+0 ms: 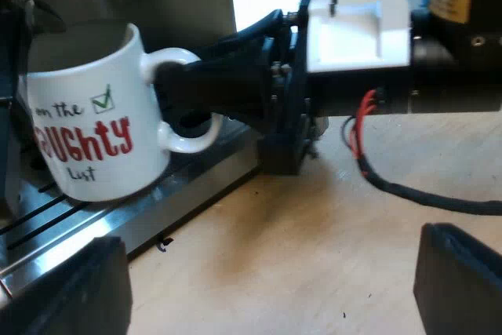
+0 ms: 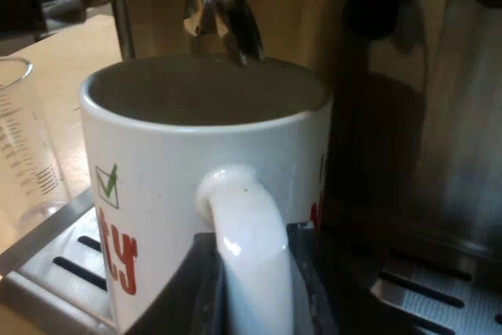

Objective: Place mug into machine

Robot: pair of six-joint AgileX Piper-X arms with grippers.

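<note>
right wrist view: one mug (image 2: 157, 154), one measuring glass (image 2: 23, 154); right gripper (image 2: 251, 300) holds the mug's handle (image 2: 243, 217); left gripper (image 1: 271, 288) wide.

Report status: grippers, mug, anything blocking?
Left gripper open, over table. Right gripper shut on mug handle. It's at the drip tray, under the spouts. Measuring glass beside tray, apart from mug.

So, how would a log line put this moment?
right claw: shut on mug handle; mug: tilted over drip tray, under spout; left claw: open
</note>
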